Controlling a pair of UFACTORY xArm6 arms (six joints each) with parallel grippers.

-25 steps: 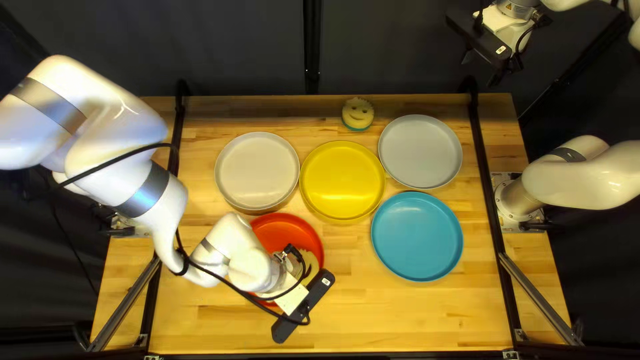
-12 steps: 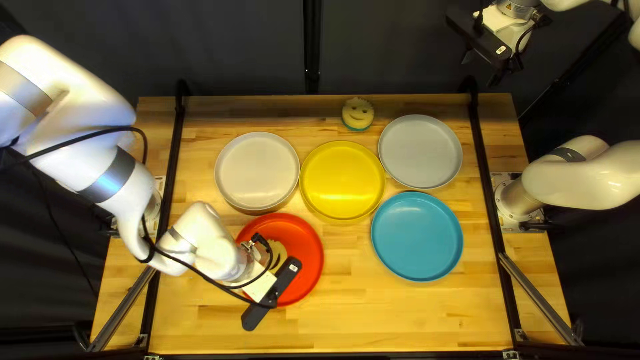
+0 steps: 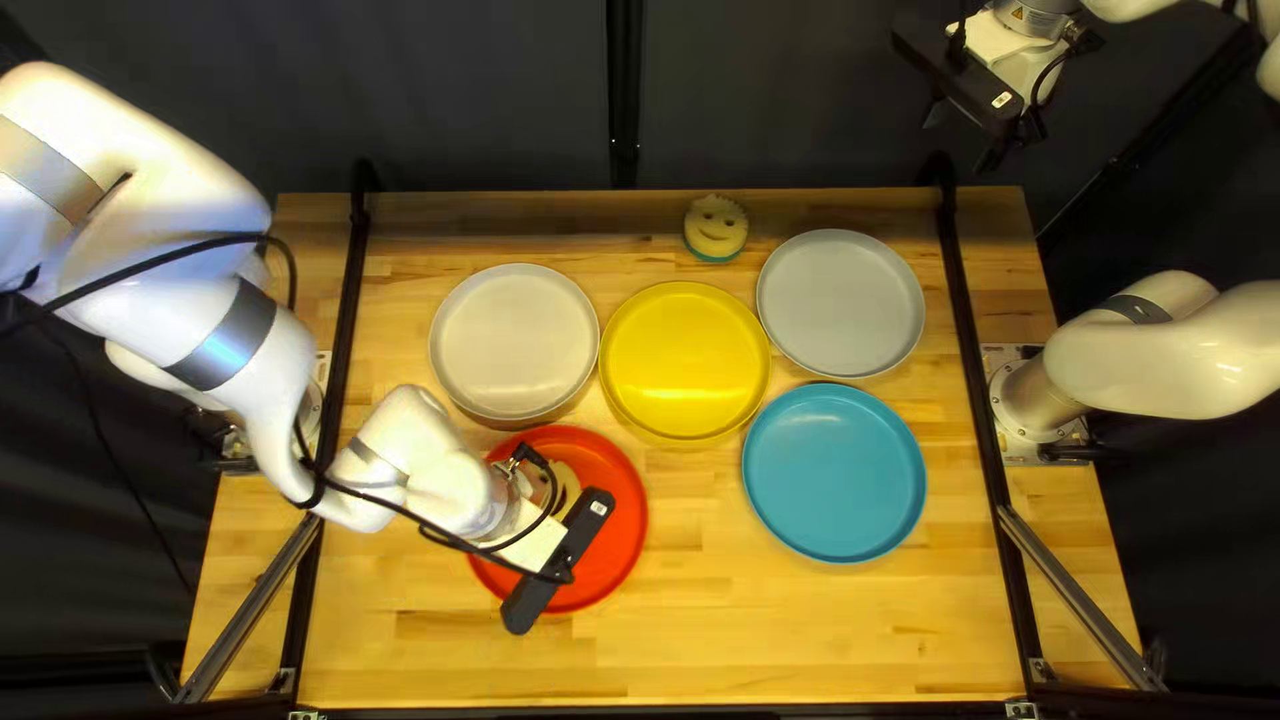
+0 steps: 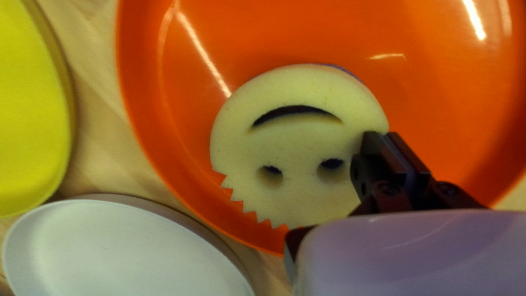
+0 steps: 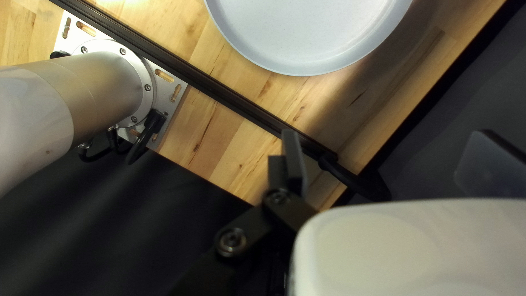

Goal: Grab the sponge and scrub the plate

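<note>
Sponge [image 4: 296, 142], pale-yellow foam, round and smiling. Lies in the round red plastic plate [image 4: 438, 93], clenched black left hand [image 3: 560, 560] at its edge; black right hand [image 3: 960, 138] released beyond the wooden surface [image 3: 800, 634].

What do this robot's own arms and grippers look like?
The left arm and right arm are glossy white, with rounded segments and grey bands. A black cable runs along the left arm. The left gripper and right gripper are black, each behind a dark, bar-shaped housing with a small pale label.
</note>
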